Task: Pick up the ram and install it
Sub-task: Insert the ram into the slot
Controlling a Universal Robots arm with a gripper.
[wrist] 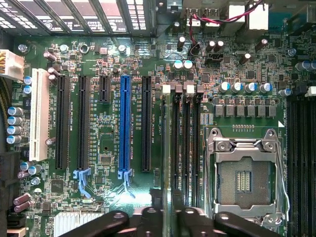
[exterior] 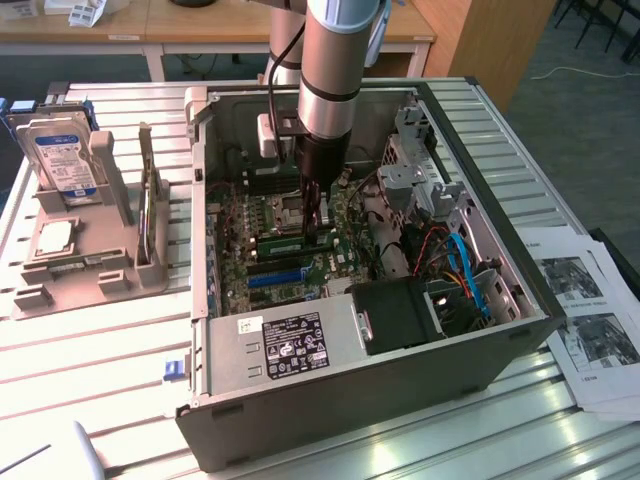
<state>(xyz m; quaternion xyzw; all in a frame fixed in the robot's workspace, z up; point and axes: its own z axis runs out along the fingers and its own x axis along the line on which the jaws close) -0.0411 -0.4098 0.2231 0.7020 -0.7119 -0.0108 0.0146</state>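
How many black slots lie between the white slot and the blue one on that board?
3: one long black slot beside the white slot, a second long one, and a short one beside the blue slot. None looks hidden.

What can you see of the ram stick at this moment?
The long, narrow green circuit-board ram stick, pale label on its face, stands on its long edge in a slot of the green motherboard inside the open grey metal computer case, beside the silver-framed processor socket. It looks level. The black gripper hangs over its end toward the exterior view's right; whether they touch cannot be told.
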